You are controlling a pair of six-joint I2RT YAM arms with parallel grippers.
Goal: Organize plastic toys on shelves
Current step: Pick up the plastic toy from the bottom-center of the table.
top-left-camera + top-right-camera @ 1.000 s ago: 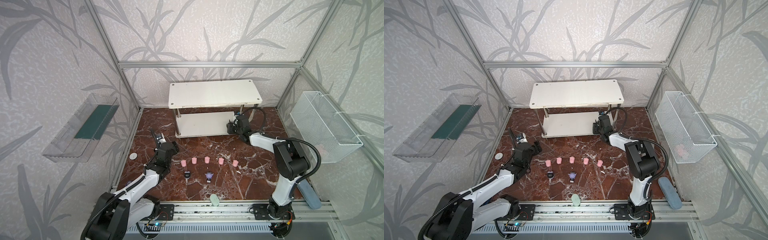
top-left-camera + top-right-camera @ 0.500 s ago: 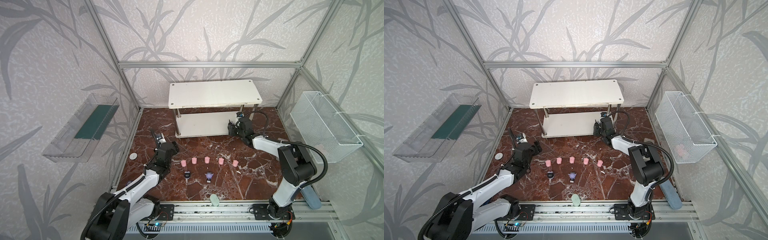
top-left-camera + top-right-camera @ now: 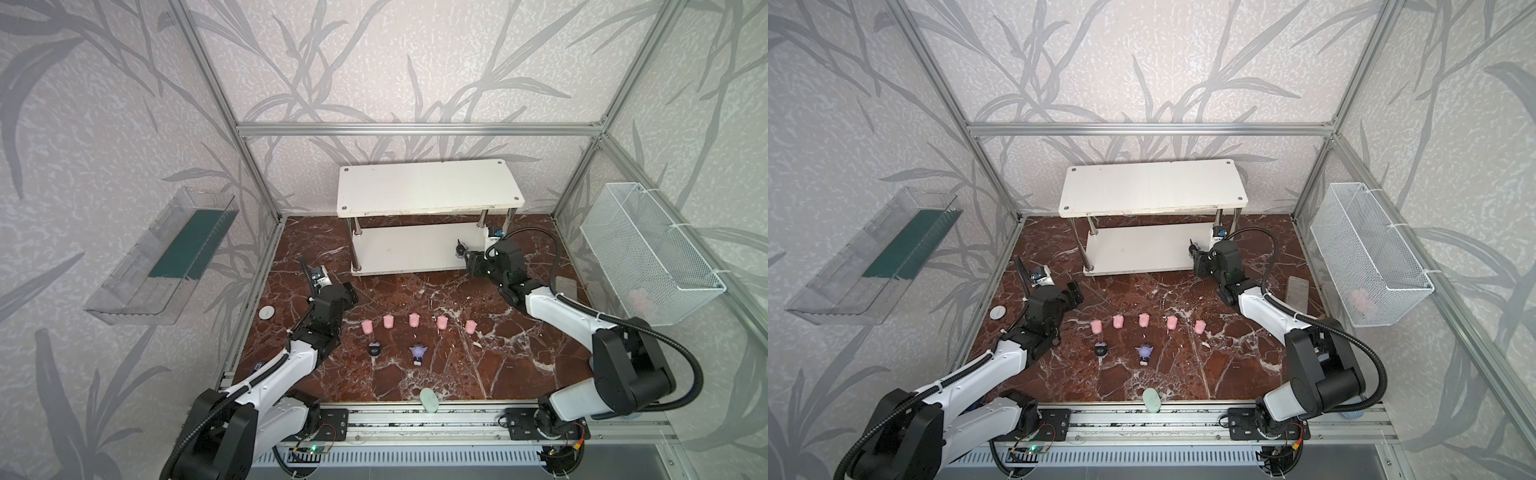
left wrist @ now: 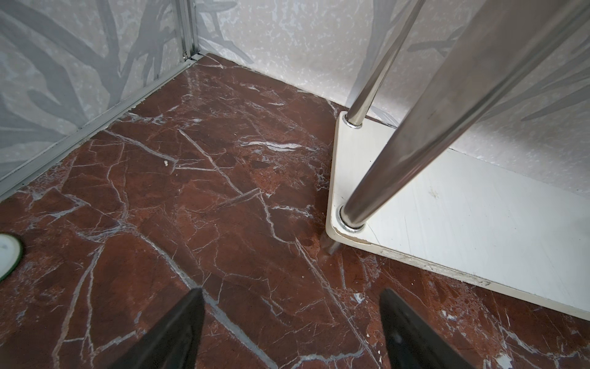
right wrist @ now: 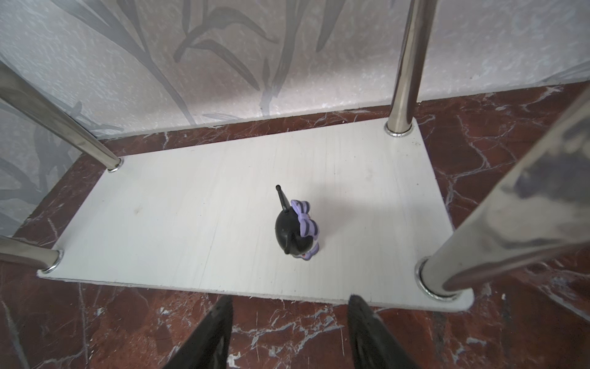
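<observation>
Figurine of black plastic with lilac bow (image 5: 298, 234) stands upright on lower board of the white two-tier rack with chrome posts (image 5: 191, 217), free of your right gripper (image 5: 290, 300).
Its jaws are apart and empty just before the board edge; it seems best you draw it straight back, clear of the near chrome post (image 5: 510, 223), so nothing tips the toy. Your left gripper (image 4: 292, 292) is also spread and empty above the red marble floor (image 4: 191, 191). Five pink pig-like figures (image 3: 414, 320) wait there in a row, well apart from the rack.
</observation>
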